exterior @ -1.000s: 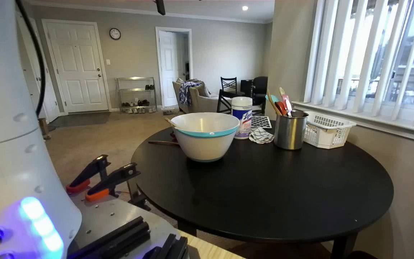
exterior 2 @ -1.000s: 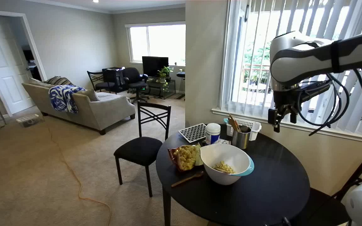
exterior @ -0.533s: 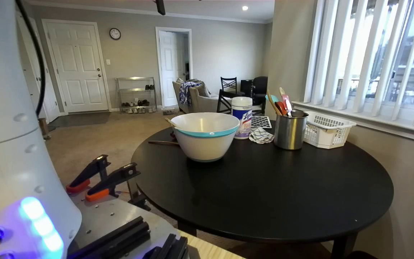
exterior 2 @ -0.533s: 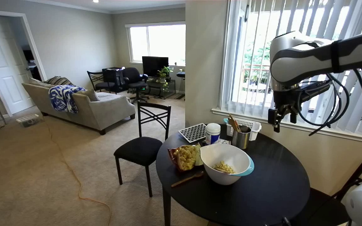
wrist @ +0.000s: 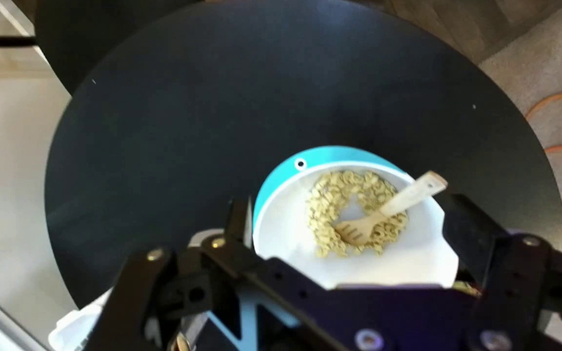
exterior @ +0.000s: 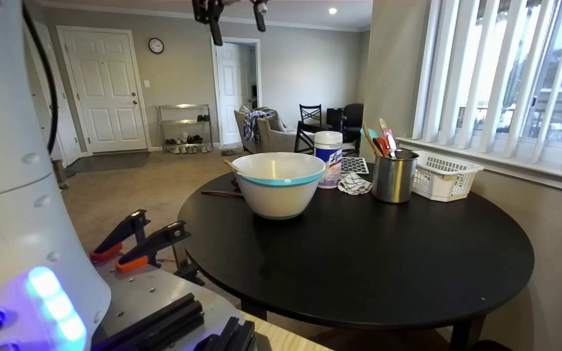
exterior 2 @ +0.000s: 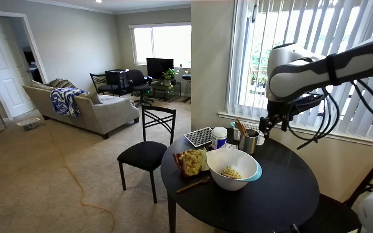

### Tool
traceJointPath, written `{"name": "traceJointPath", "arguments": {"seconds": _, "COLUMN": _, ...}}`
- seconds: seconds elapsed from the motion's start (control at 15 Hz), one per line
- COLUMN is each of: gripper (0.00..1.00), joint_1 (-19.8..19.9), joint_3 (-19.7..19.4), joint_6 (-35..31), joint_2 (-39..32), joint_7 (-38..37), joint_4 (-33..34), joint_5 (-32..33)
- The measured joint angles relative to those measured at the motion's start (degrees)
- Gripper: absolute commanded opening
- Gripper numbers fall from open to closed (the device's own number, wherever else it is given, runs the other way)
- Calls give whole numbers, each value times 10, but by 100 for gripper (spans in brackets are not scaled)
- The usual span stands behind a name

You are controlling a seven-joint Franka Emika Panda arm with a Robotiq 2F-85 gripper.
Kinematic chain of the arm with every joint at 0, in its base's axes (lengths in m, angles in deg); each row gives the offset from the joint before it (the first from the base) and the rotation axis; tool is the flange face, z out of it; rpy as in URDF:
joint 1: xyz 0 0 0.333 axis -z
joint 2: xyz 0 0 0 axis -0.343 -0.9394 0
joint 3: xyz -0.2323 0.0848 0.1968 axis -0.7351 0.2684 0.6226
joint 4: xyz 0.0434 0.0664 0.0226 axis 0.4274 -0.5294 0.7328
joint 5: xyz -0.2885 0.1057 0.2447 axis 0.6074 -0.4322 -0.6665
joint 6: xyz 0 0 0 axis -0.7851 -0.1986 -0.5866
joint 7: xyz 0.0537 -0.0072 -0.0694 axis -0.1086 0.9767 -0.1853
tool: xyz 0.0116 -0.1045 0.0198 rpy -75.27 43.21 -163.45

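White bowl [exterior: 281, 197] and Lysol-labelled canister [exterior: 331, 161] below spread fingers [exterior: 216, 33]

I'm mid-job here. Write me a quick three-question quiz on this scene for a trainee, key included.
1. Multiple choice: in the wrist view, what lies inside the white mixing bowl with its handle crossing the rim?
A) a metal whisk
B) a slotted wooden utensil
C) a glass cup

2. True or false: the gripper is clamped on the white mixing bowl's rim.

3. Short answer: on the round black table, what stands directly beside the white plastic basket?

Key:
1. B.
2. False; the gripper is open above the table, with nothing between its fingers.
3. The metal utensil canister.
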Motion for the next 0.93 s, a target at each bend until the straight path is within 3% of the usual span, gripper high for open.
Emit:
{"name": "traceJointPath", "arguments": {"seconds": 0.33, "gripper": 100, "joint_1": -36, "joint_3": 51, "joint_6": -208, "joint_2": -79, "joint_7": -9, "joint_4": -50, "joint_5": 20}}
{"name": "traceJointPath", "arguments": {"seconds": 0.6, "gripper": 100, "joint_1": -40, "joint_3": 84, "joint_6": -268, "joint_2": -151, "joint_7": -9, "joint_4": -46, "joint_5": 91}}
{"name": "traceJointPath", "arguments": {"seconds": 0.93, "gripper": 100, "joint_1": -21, "joint_3": 74, "joint_6": -317, "joint_2": -206, "joint_7": -9, "joint_4": -31, "joint_5": 163}}
